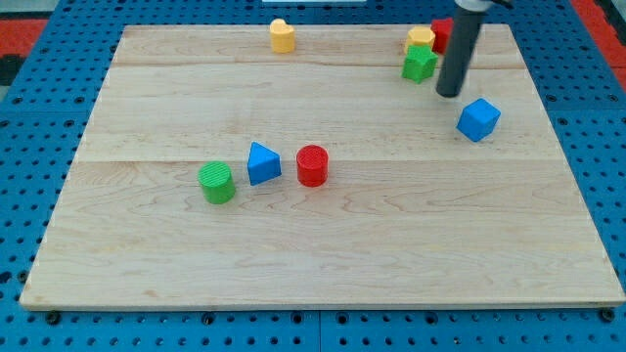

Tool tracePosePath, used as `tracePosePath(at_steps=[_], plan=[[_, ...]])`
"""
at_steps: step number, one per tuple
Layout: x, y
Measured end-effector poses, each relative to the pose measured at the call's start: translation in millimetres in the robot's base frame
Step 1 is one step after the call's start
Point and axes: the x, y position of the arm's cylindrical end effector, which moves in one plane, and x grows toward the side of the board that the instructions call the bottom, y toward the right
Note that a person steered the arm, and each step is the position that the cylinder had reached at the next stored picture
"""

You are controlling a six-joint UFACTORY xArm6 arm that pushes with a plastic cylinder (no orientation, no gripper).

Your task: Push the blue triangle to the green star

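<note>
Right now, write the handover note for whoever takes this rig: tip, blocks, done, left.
Tip: my tip rests on the board at the view's upper right, just right of the green star and above-left of the blue cube; touching neither, as far as I can tell.
Blocks: the blue triangle sits left of centre, between the green cylinder and the red cylinder. The green star lies against a yellow block, with a red block behind.
Done: nothing visible; the triangle is far from the star.
Left: bring the tip round to the triangle's lower-left side, then push it up and right to the star, clear of the red cylinder.
</note>
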Motion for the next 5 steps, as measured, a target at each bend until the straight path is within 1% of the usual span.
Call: tracePosePath(at_steps=[1,2,3,4,5], plan=[[28.4,4.2],[66.6,16.0],[123.5,-19.1],[178.3,-94.9],[137.6,-154.6]])
